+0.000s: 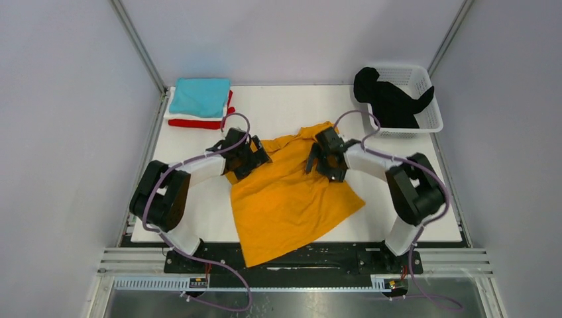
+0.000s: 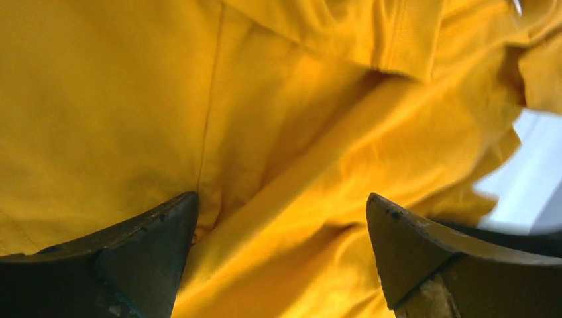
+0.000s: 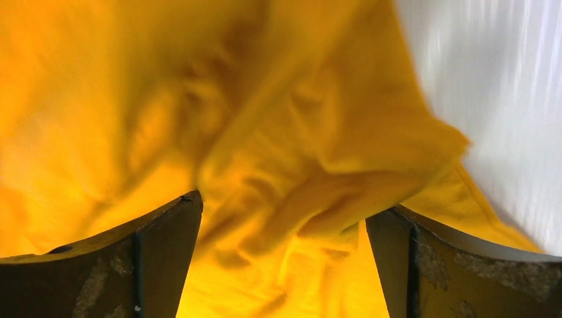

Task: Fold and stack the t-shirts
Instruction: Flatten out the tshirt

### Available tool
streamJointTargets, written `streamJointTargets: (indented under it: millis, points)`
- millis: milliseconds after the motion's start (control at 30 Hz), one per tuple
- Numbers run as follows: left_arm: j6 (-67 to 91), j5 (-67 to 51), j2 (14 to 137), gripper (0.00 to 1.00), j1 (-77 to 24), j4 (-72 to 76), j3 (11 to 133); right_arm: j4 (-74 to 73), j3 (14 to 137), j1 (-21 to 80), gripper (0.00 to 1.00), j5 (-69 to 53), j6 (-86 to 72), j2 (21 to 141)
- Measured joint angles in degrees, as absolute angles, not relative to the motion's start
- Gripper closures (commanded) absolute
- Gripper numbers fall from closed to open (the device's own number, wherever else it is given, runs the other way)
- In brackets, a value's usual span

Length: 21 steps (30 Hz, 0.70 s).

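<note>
ITEM: mustard-orange soft cloth t-shirt (image 1: 291,199), spread rumpled across mid white surface (image 1: 285,106), hem overhanging near edge | JAWS: left jaws and right jaws both wide, holding nothing, low over bunched shoulder folds | HANDLING: probably light, limp, prone to sag and crease | GRASP: pinch a fold at each shoulder.

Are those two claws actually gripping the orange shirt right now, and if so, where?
Nothing is held. The left gripper and the right gripper both stand open over the far end of the mustard-orange t-shirt.
</note>
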<state>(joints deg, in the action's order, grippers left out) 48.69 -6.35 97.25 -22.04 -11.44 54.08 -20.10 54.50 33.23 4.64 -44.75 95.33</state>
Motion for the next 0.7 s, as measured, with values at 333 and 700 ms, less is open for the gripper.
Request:
streamJointTargets:
  millis: [333, 700]
  points:
    - [62.9, -6.3, 92.5, 0.01, -44.6, -4.1, 46.8, -34.2, 104.6, 25.7, 0.0, 1.1, -36.0, 129.0]
    - [58.7, 6.5, 84.2, 0.01, -49.9, -19.0, 55.1, -50.3, 124.0, 23.2, 0.01, 6.9, -23.9, 131.4]
